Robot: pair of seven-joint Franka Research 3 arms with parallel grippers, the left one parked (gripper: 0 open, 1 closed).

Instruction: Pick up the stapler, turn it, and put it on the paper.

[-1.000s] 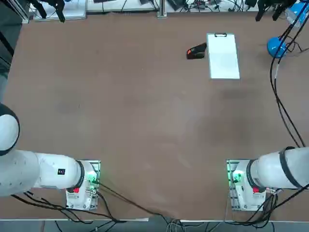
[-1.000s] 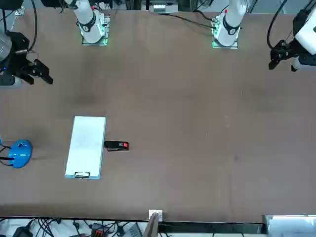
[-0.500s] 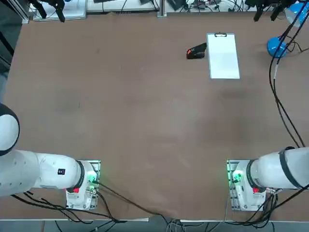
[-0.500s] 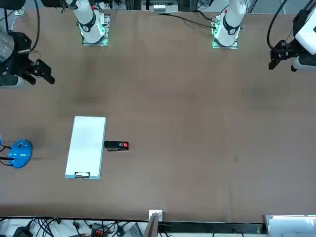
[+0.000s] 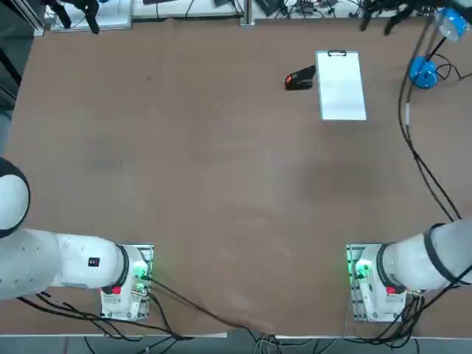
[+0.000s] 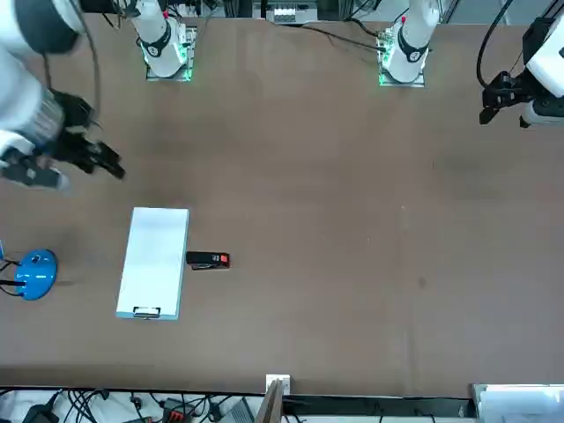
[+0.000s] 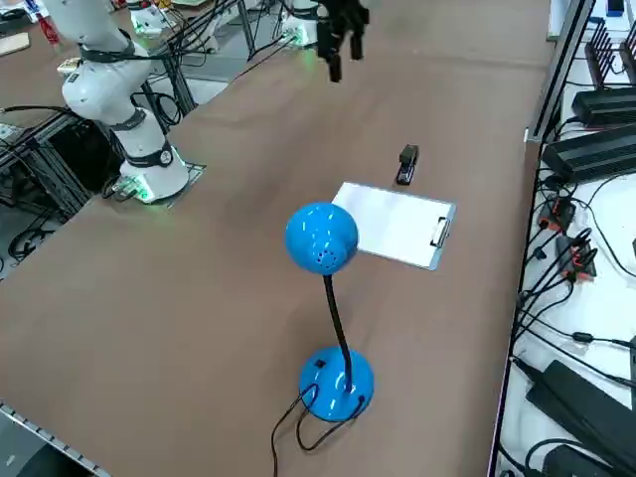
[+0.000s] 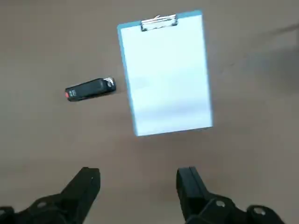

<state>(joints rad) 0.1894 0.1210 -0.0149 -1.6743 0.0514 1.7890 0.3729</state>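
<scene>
Clipboard sheet (image 8: pixel 166 77): white paper, smooth, matt. Clip (image 8: pixel 159 22): metal, shiny. Stapler (image 8: pixel 91 89): black, plastic-looking, with a slight sheen; bright metallic end. Lamp (image 7: pixel 321 238): blue, glossy, smooth; looks like plastic or painted metal. Tabletop (image 6: pixel 308 264): brown, smooth, mostly matt with a faint sheen. Right gripper (image 8: pixel 138 189): black, mostly matt; screw heads metallic.

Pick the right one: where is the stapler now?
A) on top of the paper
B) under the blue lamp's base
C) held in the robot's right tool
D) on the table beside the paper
D, because the stapler lies on the table next to the paper, while the right tool is open with nothing between its fingers.
</scene>
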